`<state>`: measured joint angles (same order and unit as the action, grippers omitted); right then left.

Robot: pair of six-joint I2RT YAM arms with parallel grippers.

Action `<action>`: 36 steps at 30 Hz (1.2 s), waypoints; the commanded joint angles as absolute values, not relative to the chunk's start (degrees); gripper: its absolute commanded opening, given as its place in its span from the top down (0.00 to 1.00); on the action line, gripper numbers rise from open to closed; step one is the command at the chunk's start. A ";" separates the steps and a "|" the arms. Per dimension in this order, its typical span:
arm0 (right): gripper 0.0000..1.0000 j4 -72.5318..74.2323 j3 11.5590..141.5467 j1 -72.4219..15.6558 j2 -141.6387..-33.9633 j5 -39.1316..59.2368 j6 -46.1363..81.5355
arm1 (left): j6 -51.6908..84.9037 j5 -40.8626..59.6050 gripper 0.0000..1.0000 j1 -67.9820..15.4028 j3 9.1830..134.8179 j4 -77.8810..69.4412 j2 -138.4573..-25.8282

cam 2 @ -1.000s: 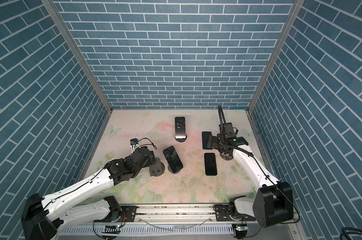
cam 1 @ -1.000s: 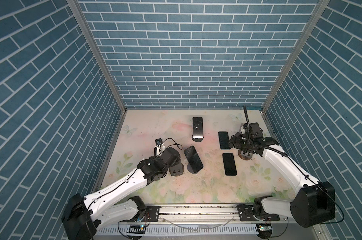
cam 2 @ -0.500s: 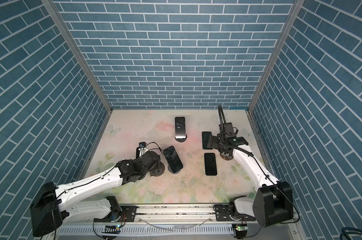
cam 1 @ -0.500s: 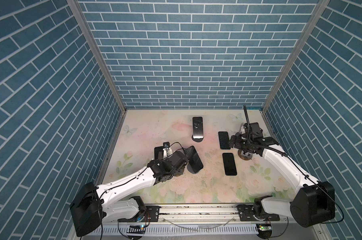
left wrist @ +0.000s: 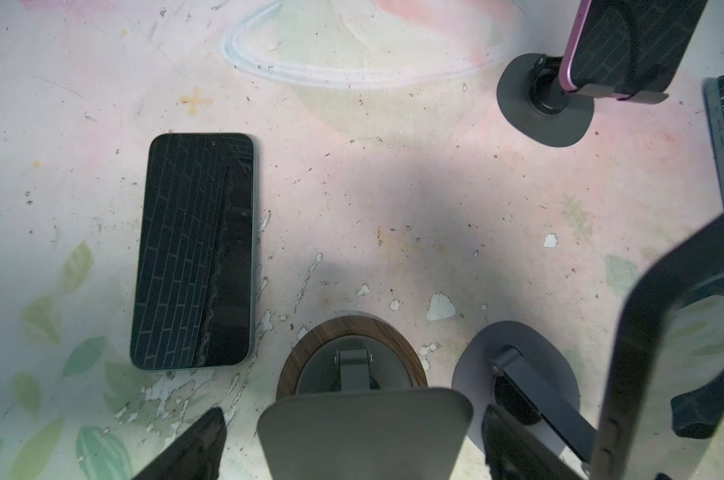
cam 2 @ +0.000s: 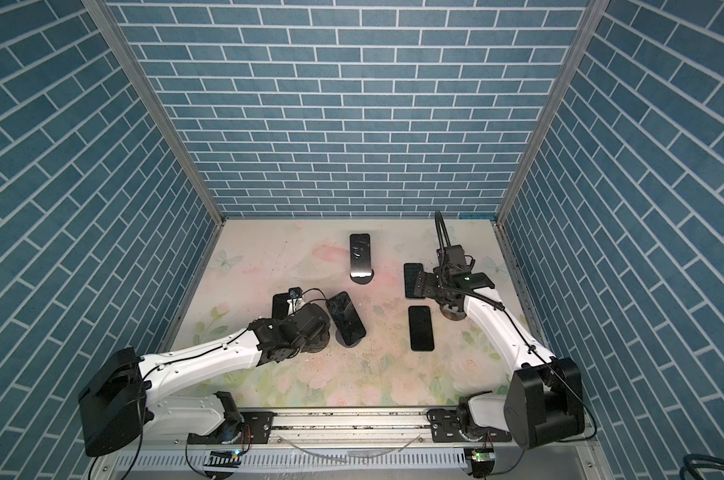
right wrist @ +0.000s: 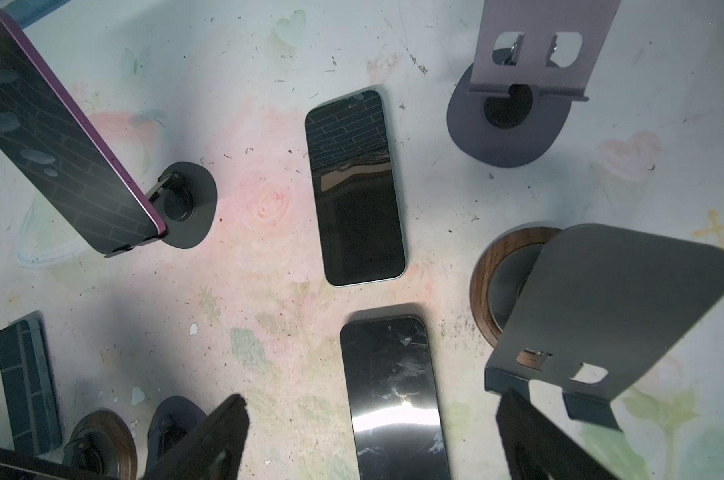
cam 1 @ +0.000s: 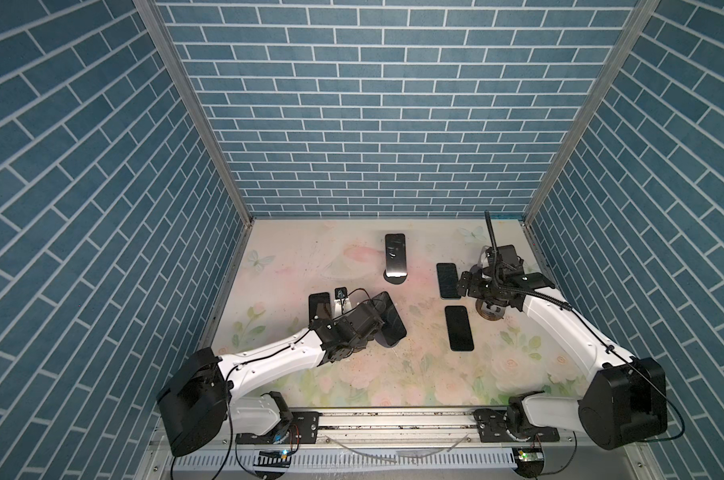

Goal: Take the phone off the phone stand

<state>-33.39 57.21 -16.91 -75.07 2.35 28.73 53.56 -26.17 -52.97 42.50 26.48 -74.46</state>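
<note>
Phones on stands (cam 1: 393, 322) numbered two; three lay flat.
Left fingers (left wrist: 194, 451) and right fingers (right wrist: 215, 440) gaped, grasping nothing.

A robot test cell in a lab, we'd say.
We see blue brick-print panels (cam 1: 352, 124) framed by aluminium posts (cam 1: 196, 112), a scuffed floral tabletop (cam 1: 393, 374), and two white robot arms (cam 1: 269, 361) bolted to a metal rail (cam 1: 393, 422) with loose wiring.
</note>
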 commanded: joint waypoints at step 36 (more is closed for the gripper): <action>0.06 -31.11 56.60 -17.20 -78.40 2.29 30.24 | 45.05 -32.92 0.47 -48.92 47.49 33.90 -66.72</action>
